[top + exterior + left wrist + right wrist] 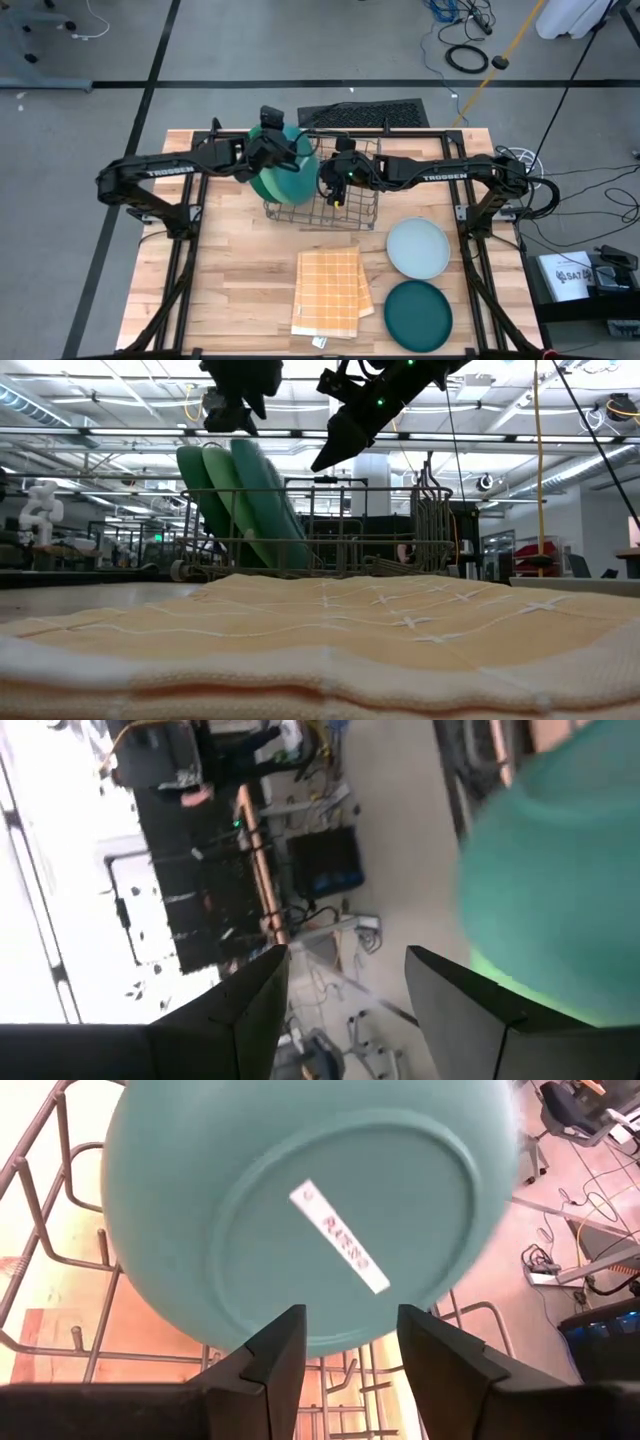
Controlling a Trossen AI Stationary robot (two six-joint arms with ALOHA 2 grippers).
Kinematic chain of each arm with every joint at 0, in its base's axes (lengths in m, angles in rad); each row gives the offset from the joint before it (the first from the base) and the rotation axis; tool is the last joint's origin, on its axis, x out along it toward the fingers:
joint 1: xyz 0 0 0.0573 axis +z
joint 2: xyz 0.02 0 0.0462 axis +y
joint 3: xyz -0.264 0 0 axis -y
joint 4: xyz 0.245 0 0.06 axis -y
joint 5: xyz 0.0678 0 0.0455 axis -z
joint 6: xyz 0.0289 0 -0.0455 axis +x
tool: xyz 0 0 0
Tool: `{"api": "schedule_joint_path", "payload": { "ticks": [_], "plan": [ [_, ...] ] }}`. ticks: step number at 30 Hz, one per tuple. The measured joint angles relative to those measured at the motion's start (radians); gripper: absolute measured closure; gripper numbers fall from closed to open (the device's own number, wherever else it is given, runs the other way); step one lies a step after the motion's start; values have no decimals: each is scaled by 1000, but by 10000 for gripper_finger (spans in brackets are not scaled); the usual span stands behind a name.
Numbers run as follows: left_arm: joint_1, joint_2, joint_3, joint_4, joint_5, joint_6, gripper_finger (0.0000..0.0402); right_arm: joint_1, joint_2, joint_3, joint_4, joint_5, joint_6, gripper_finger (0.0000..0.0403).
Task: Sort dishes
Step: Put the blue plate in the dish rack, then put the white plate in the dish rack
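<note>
Three plates stand on edge, leaning, at the left end of the grey wire rack (325, 205): a light green plate (197, 495), a mid green plate (228, 500) and a teal plate (300, 1210). The left tool (272, 140) hangs just above their upper rims, fingers apart and holding nothing. The right tool (330, 192) is over the rack just beside the teal plate's underside, fingers spread and empty. On the worktop (230, 280), a pale blue-grey plate (418, 248) and a dark teal plate (418, 314) lie flat, right of the checked cloth (328, 290).
</note>
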Motion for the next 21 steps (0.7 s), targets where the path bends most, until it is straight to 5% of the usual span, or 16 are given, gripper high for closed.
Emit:
{"api": "schedule_joint_path", "payload": {
  "ticks": [10, 17, 21],
  "plan": [
    [-34, -112, -1, 102, -32, -101, 189, 1, 0, 0, 4, -88, 2, 250],
    [-76, -214, 0, 201, 402, -467, 189, 32, -66, 0, 18, -143, -42, 250],
    [-77, -208, -2, 199, 568, -641, 189, 58, -170, 1, -32, -202, -65, 250]
  ]
}}
